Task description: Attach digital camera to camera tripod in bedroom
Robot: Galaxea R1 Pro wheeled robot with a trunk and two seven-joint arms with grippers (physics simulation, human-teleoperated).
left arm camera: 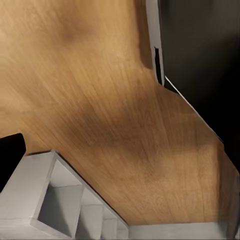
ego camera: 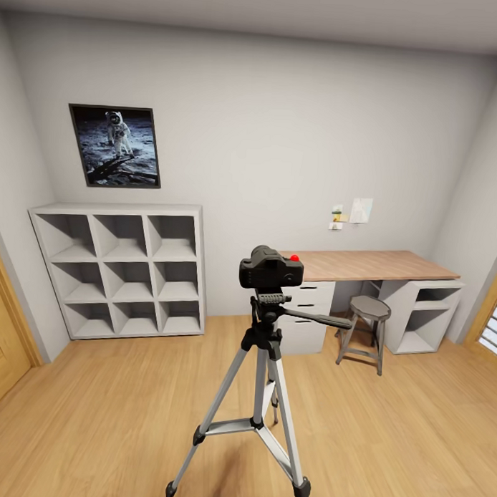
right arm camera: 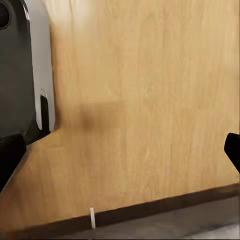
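A: Where do the task's things stand for you?

B: The small black DSLR-style digital camera (ego camera: 270,269) with the round red button on top already sits on the black head of the tall silver-legged camera tripod (ego camera: 261,392), in the middle of the light wood plank floor (ego camera: 92,415) of the bedroom; the white cube shelves (ego camera: 122,269) are behind it to the left, the wooden-topped desk (ego camera: 370,266) and a grey stool (ego camera: 365,331) behind to the right.

A: And your grippers?

B: In the right wrist view you see two dark fingertips (right arm camera: 10,155) at opposite edges with bare floor between, so the right gripper (right arm camera: 120,155) stands apart and empty; the left wrist view shows one dark tip at the edge and no more — you cannot tell its state.

A: How would the camera handle?

B: Judge it light, rigid and smooth-shelled; the lens barrel and the button are the delicate parts, so if you must reseat it, take it across the body's flanks — not the lens; the tripod looks light and top-heavy on thin legs, so a sideways push at the head or the pan handle (ego camera: 321,320) could tip it; steady a leg near the upper joint instead.
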